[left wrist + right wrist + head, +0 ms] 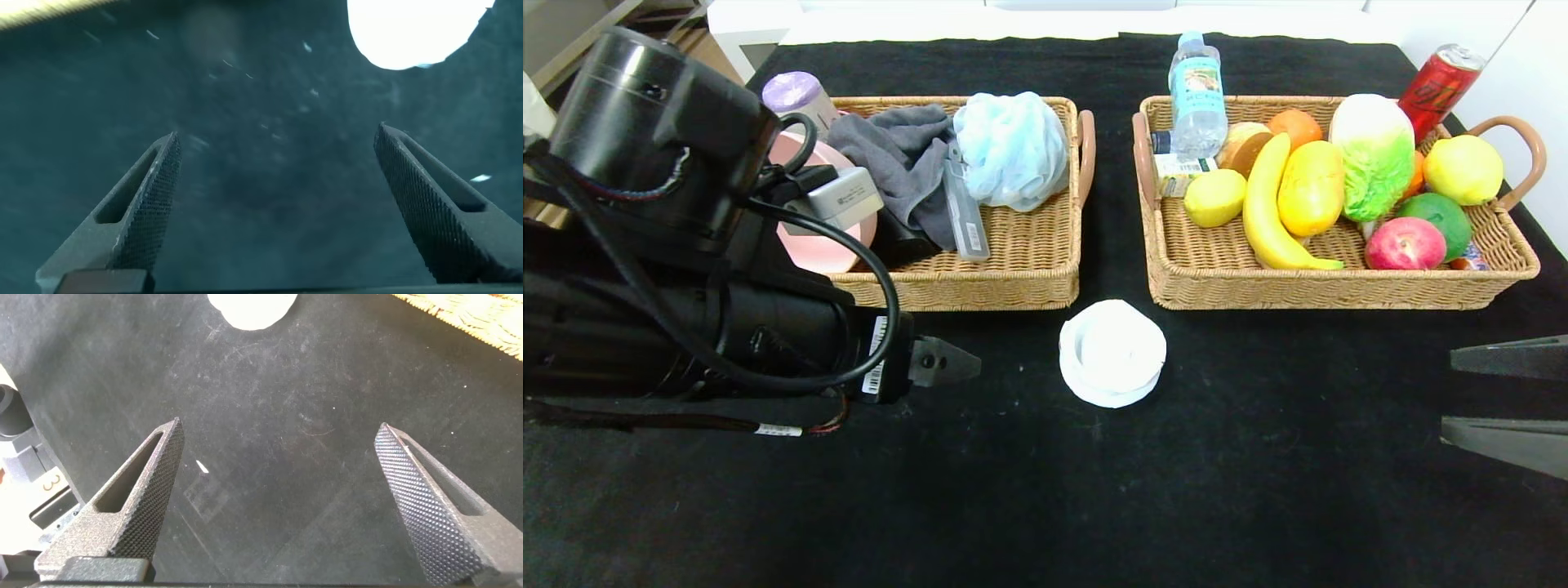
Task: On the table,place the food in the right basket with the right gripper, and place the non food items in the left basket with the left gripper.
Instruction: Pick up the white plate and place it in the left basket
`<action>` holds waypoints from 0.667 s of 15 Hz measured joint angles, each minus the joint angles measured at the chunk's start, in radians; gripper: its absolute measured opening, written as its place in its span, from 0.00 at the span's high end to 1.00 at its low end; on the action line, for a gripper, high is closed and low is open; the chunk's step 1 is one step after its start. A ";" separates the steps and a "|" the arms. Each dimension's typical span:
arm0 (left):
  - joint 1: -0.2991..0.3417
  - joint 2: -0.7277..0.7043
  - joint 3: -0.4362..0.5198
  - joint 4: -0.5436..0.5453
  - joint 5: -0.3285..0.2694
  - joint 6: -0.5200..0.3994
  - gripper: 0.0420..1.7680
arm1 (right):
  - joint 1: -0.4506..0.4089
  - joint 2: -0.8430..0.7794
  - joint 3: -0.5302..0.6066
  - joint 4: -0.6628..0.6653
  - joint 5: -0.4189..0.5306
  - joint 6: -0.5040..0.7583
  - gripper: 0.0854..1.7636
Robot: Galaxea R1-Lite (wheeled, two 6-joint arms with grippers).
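Look at the left gripper (278, 139) first: spread wide, holding nothing, low over the black table (1217, 490). Look just right of it for the white round thing (1112, 351), alone on the cloth, near the front of both baskets. Probably no food, so a job for this gripper.

Slide right until one finger sits on each side of it. Go down low, then squeeze softly; looks light and easy to squash. Lift high over the rim of the left basket (980, 298) and let go in the bare right part.

Leave the right gripper (1450, 400) waiting at the near right, spread too and holding nothing. Already in the right basket (1323, 298): lemon (1214, 197), long yellow-orange fruit (1311, 188), and perhaps the water bottle (1197, 94).

Hard to tell what the white thing is. Can't see the bottle's bottom. Pink thing (821, 249) half hidden behind the left arm.
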 joint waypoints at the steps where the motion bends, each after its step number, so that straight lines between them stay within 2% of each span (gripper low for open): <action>1: -0.018 0.026 -0.037 0.031 0.010 -0.035 0.04 | 0.000 0.000 0.000 0.000 0.000 0.000 0.03; 5: -0.084 0.144 -0.151 0.075 0.081 -0.119 0.03 | -0.005 0.000 -0.001 -0.004 0.000 0.000 0.03; 10: -0.143 0.255 -0.233 0.065 0.163 -0.218 0.03 | -0.007 -0.001 0.002 -0.023 0.000 0.001 0.03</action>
